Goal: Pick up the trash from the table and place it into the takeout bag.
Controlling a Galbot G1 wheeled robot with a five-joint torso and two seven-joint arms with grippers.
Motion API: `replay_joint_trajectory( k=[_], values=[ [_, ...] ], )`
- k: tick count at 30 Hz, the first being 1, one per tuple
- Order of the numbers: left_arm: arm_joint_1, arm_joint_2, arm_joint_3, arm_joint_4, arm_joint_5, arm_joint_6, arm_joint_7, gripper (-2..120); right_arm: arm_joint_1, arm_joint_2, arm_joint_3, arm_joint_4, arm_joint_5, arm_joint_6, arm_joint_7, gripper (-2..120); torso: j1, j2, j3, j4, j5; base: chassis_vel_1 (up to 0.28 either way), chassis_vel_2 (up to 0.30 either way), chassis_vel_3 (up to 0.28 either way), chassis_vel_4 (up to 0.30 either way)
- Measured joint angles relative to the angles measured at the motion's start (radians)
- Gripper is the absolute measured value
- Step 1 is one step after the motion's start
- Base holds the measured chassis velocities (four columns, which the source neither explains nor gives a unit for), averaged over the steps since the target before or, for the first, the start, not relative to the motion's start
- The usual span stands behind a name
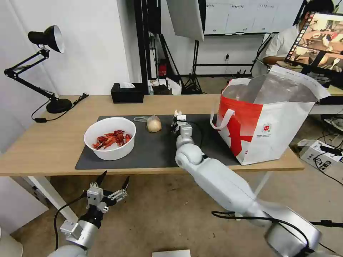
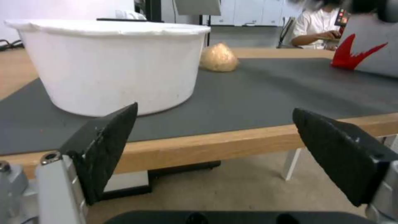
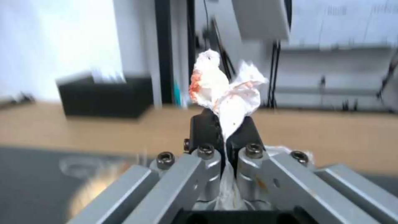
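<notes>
One crumpled, red-stained tissue (image 3: 226, 90), pinched upright

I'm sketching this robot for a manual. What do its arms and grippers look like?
Both arms are smooth, rounded, silver-grey shells with black cables trailing alongside. The left gripper has pointed black fingers on grey metal links. The right gripper has black fingertips, silver linkages and dark hex bolts.

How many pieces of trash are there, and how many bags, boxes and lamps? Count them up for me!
Trash: 3 — bowl of shells, small bag with a beige lump, tissue shut in the right claw
Takeout bag: 1
Tissue box: 1
Lamp: 1
Total: 6
The left claw, below the table edge, is open.
</notes>
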Motion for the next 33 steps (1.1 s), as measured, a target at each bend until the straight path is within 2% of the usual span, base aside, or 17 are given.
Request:
replay_joint_trajectory(
  k=[1, 6, 10, 13, 22, 25, 33],
  values=[
    [0.0, 0.0, 0.0, 0.0, 0.0, 0.0, 0.0, 100, 0.0, 0.0, 0.0, 0.0, 0.0, 0.0, 0.0, 0, 0.0, 0.0, 0.0, 0.0, 0.0, 0.0, 0.0, 0.0, 0.0],
    [-0.009, 0.007, 0.005, 0.0, -0.003, 0.002, -0.001, 100, -0.019, -0.082, 0.055, 0.161, -0.027, 0.042, -0.048, 0, 0.0, 0.0, 0.0, 0.0, 0.0, 0.0, 0.0, 0.0, 0.0],
    [-0.013, 0.013, 0.006, -0.001, -0.007, 0.005, -0.002, 100, -0.019, -0.129, 0.094, 0.248, -0.023, 0.041, -0.053, 0, 0.0, 0.0, 0.0, 0.0001, 0.0001, 0.0, 0.0, 0.0, 0.0],
    [-0.013, 0.017, 0.005, -0.009, -0.01, 0.006, -0.002, 100, -0.016, -0.182, 0.149, 0.326, -0.021, 0.006, -0.018, 0, 0.0, 0.0, 0.0, 0.0001, 0.0, 0.0, 0.0, 0.0, 0.0],
    [-0.016, 0.02, 0.01, -0.012, -0.01, 0.007, -0.002, 100, 0.005, -0.289, 0.27, 0.366, 0.012, -0.106, 0.114, 0, 0.0, 0.0, 0.0, 0.0001, 0.0001, 0.0, 0.0, 0.0, 0.0],
    [-0.017, 0.019, 0.017, -0.015, -0.008, 0.008, -0.002, 100, 0.012, -0.334, 0.316, 0.36, 0.062, -0.183, 0.206, 0, 0.0, 0.0, 0.0, 0.0, 0.0002, 0.0, 0.0, 0.0, 0.0],
    [-0.022, 0.016, 0.031, -0.036, -0.001, 0.029, -0.003, 100, -0.012, -0.405, 0.344, 0.361, 0.135, -0.283, 0.285, 1, 0.0, 0.0, 0.0, 0.0, 0.0001, 0.0, 0.0, 0.0, 0.0]
  ],
)
